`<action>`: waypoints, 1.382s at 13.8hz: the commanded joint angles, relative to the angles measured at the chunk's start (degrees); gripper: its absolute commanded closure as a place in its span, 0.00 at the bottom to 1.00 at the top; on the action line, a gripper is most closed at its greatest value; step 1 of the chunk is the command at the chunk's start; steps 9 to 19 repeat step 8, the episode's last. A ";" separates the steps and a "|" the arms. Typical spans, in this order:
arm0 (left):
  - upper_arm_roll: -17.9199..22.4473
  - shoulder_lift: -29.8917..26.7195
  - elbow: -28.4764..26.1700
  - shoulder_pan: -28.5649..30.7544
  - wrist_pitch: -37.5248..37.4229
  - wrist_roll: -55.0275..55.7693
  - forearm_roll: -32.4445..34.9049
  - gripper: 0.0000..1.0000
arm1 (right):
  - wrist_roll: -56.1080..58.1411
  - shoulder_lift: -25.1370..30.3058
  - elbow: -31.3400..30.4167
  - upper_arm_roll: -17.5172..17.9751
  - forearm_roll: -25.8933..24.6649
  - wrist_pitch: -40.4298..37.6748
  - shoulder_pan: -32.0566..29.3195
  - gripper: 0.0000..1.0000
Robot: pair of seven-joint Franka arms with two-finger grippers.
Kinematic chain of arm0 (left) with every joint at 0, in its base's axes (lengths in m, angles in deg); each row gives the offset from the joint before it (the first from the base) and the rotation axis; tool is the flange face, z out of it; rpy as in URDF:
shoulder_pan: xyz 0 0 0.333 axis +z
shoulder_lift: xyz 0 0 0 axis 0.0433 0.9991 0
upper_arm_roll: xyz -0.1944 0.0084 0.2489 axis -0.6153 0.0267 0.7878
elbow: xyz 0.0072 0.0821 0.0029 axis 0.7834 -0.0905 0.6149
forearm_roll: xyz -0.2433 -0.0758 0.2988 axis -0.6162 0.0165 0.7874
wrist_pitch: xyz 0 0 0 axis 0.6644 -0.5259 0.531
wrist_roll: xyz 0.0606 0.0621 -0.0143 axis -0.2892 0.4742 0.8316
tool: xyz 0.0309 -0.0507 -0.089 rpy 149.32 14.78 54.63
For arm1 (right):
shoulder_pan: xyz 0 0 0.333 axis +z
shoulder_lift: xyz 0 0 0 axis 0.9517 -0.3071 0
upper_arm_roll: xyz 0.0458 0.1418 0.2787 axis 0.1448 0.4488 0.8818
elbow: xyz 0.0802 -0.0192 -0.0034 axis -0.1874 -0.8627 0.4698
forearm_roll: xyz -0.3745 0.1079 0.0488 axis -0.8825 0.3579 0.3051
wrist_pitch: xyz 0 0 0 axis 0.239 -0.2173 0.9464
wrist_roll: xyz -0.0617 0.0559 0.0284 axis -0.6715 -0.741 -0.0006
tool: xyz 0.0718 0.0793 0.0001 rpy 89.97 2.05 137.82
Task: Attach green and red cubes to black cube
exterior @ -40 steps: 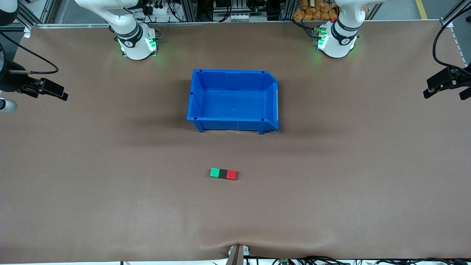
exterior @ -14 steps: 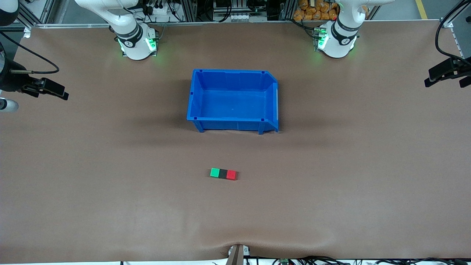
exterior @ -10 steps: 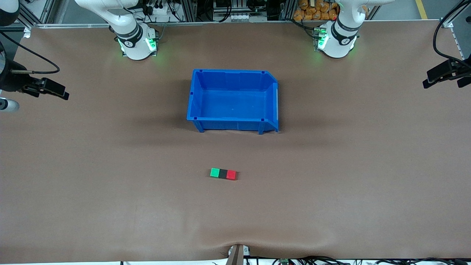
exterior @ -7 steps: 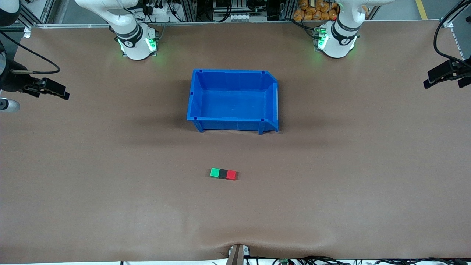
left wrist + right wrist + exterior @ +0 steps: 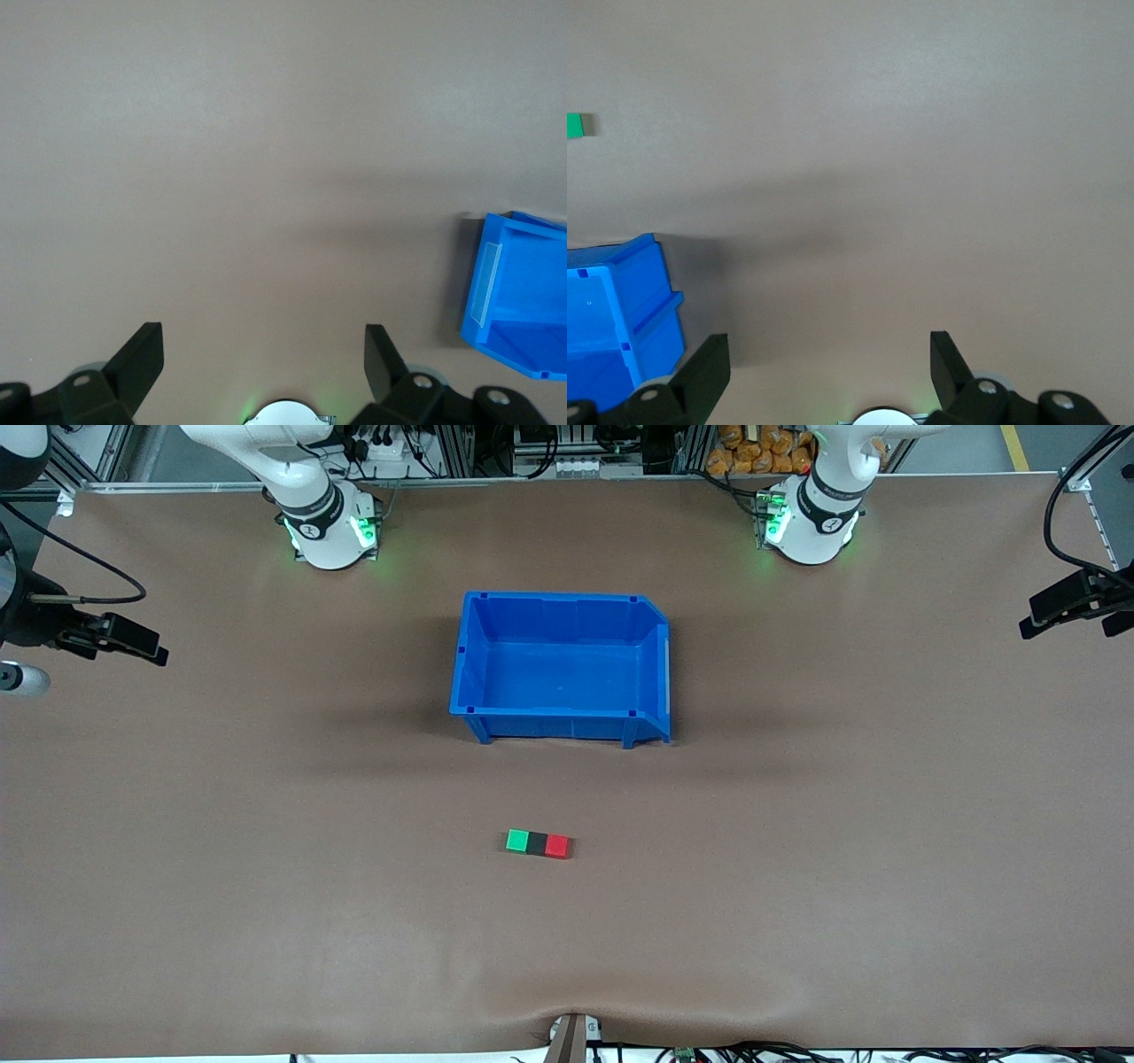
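Note:
The green cube (image 5: 516,840), the black cube (image 5: 536,842) and the red cube (image 5: 556,846) lie touching in one row on the brown table, black in the middle, nearer to the front camera than the blue bin (image 5: 562,667). The green cube also shows at the edge of the right wrist view (image 5: 574,126). My right gripper (image 5: 133,644) hangs open and empty over the right arm's end of the table, its jaws wide apart in its wrist view (image 5: 830,354). My left gripper (image 5: 1067,627) hangs open and empty over the left arm's end (image 5: 263,354).
The blue bin stands empty at the table's middle; its corner shows in the left wrist view (image 5: 523,310) and the right wrist view (image 5: 620,328). Cables and a small fitting (image 5: 571,1036) sit at the table's front edge.
The left gripper has shifted slightly toward the robots' side and the right gripper has hardly moved. The cubes and the bin have not moved.

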 commanded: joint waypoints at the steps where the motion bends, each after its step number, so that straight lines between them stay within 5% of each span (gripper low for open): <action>1: -0.10 0.39 0.88 0.14 -0.09 0.41 -0.79 0.00 | 0.30 -0.13 0.24 0.84 -0.47 -0.44 -0.76 0.00; 19: -0.01 0.39 0.88 0.23 -0.09 -0.12 -0.79 0.00 | 0.30 -0.48 0.24 0.84 -0.38 -0.44 -0.76 0.00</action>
